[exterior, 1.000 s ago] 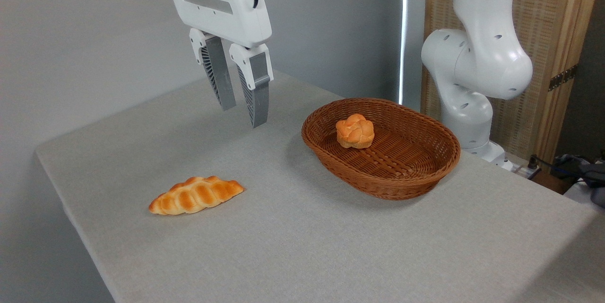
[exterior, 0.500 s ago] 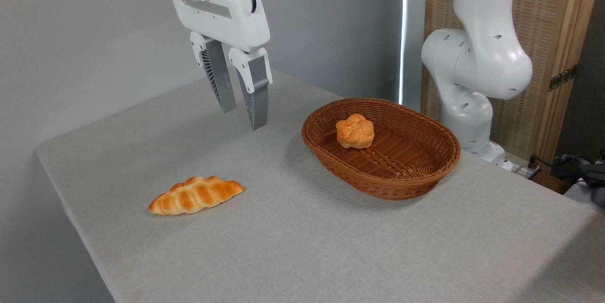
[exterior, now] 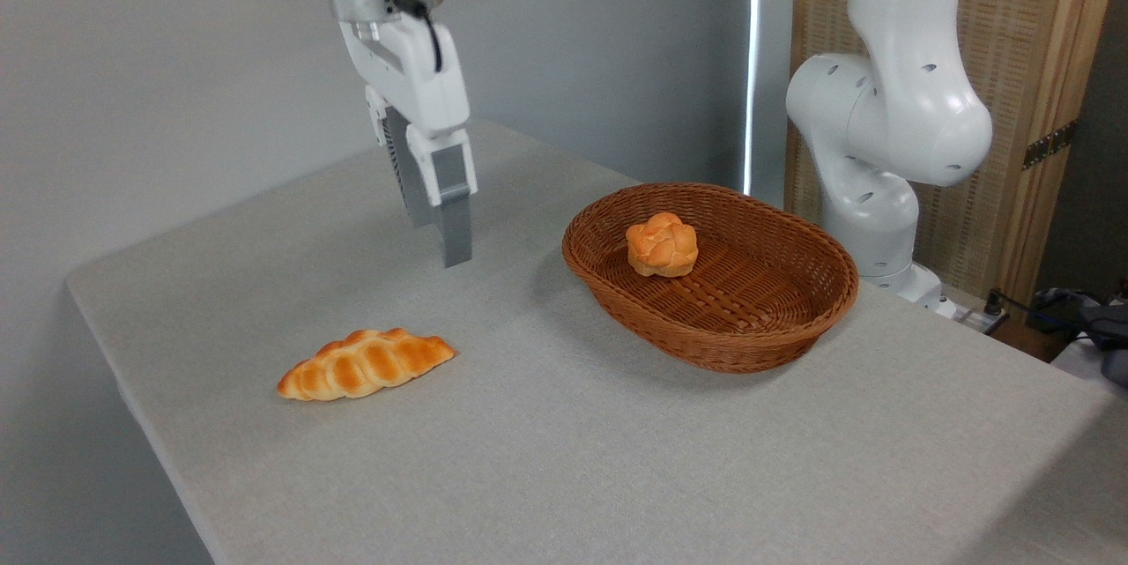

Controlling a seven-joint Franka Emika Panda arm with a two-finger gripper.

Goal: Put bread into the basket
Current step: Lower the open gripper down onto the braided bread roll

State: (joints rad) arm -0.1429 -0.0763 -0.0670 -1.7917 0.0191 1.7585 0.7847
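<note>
The robot's hand (exterior: pixel 438 239) hangs in the air above the grey desk (exterior: pixel 564 450), holding nothing. It is turned nearly edge-on to the camera, so one finger hides a small part of the other, and I cannot tell whether the fingers are spread or pressed together. Below the hand and toward the front-left of the picture lies the bread (exterior: pixel 366 364), a long braided golden loaf flat on the desk, well apart from the fingertips. Its long axis runs roughly left to right, with the right tip a little further back. To reach it, the hand likely needs to travel down and forward-left, with the fingers straddling the loaf's narrow width. To the right of the hand sits the oval wicker basket (exterior: pixel 797 331), with a small round bun (exterior: pixel 662 244) already inside.
</note>
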